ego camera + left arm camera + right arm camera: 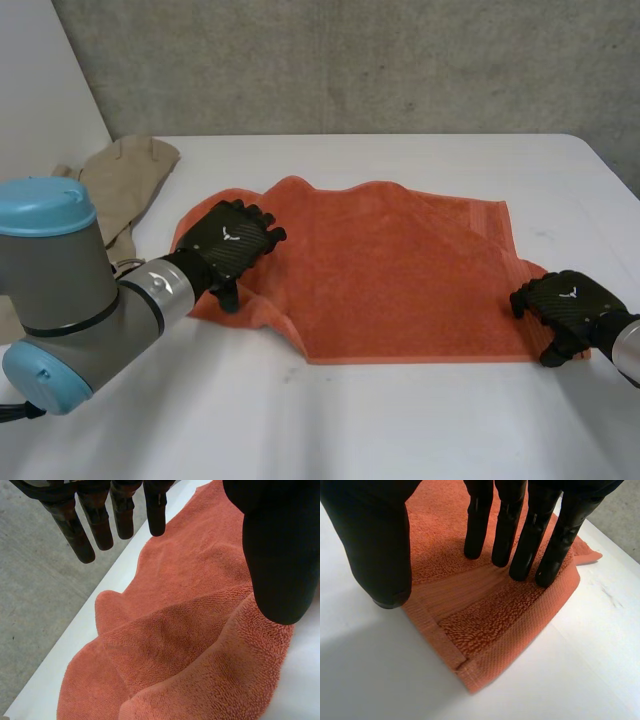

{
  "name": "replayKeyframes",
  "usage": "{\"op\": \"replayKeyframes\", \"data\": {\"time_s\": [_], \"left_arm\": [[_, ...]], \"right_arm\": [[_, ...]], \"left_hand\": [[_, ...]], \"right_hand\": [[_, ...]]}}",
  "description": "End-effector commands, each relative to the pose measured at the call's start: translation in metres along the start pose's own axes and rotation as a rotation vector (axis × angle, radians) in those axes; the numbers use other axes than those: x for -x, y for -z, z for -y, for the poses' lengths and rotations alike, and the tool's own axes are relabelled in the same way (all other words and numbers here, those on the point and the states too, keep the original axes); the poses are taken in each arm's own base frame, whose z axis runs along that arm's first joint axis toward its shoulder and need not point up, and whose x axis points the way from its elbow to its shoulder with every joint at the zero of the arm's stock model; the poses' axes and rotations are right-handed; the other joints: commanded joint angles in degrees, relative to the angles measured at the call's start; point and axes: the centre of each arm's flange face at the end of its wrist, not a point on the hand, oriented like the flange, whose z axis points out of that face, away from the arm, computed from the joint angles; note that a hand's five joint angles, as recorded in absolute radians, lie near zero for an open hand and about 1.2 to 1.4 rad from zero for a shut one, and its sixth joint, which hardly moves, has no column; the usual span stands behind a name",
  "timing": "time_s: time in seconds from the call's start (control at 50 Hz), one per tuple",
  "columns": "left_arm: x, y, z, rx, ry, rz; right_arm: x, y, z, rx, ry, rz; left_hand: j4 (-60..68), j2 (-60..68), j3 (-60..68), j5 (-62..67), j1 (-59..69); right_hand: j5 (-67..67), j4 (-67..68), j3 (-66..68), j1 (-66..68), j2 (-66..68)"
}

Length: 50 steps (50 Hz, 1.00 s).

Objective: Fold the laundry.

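Observation:
An orange towel [400, 270] lies spread on the white table [400, 430], rumpled along its left side. My left hand [228, 240] hovers over the towel's left end, open. In the left wrist view its fingers [125, 515] appear slanted, out past the towel's edge. My right hand [565, 300] is at the towel's near right corner. In the right wrist view its fingertips [520, 555] press on the towel [490, 625] just inside the hem, and its thumb [375, 540] stands at the edge beside the corner. No cloth is pinched between them.
A beige cloth [125, 175] lies at the back left of the table, near my left arm. The table's far edge runs along a grey concrete wall [350, 60]. Bare white table lies in front of the towel.

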Motion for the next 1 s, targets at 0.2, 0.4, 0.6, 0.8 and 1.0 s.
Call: {"op": "replayKeyframes", "data": {"time_s": [0.2, 0.4, 0.6, 0.8, 1.0], "left_arm": [[-0.001, 0.0, -0.001, 0.004, 0.002, -0.002], [-0.001, 0.001, -0.002, 0.007, 0.004, -0.003], [-0.002, 0.001, -0.003, 0.013, 0.006, -0.005], [-0.003, 0.002, -0.004, 0.02, 0.009, -0.007], [-0.003, 0.002, -0.004, 0.015, 0.006, -0.005]], "right_arm": [[-0.008, -0.011, -0.002, -0.006, 0.026, -0.011], [-0.017, -0.016, 0.001, -0.014, 0.037, -0.034], [-0.021, -0.021, 0.0, -0.014, 0.04, -0.04], [-0.023, -0.026, -0.002, -0.011, 0.039, -0.037], [-0.027, -0.026, 0.0, -0.006, 0.027, -0.037]], "left_hand": [[2.97, 2.93, 2.92, 3.43, 2.29], [2.97, 2.93, 2.92, 3.43, 2.29], [2.97, 2.93, 2.92, 3.43, 2.29], [2.97, 2.93, 2.92, 3.43, 2.29], [2.97, 2.93, 2.92, 3.43, 2.29]], "right_hand": [[11.51, 10.13, 9.93, 15.06, 9.9], [16.56, 15.18, 14.98, 20.11, 14.95], [19.92, 18.54, 18.34, 23.47, 18.31], [29.83, 28.46, 28.26, 33.39, 28.23], [46.95, 45.57, 45.37, 50.5, 45.34]]}}
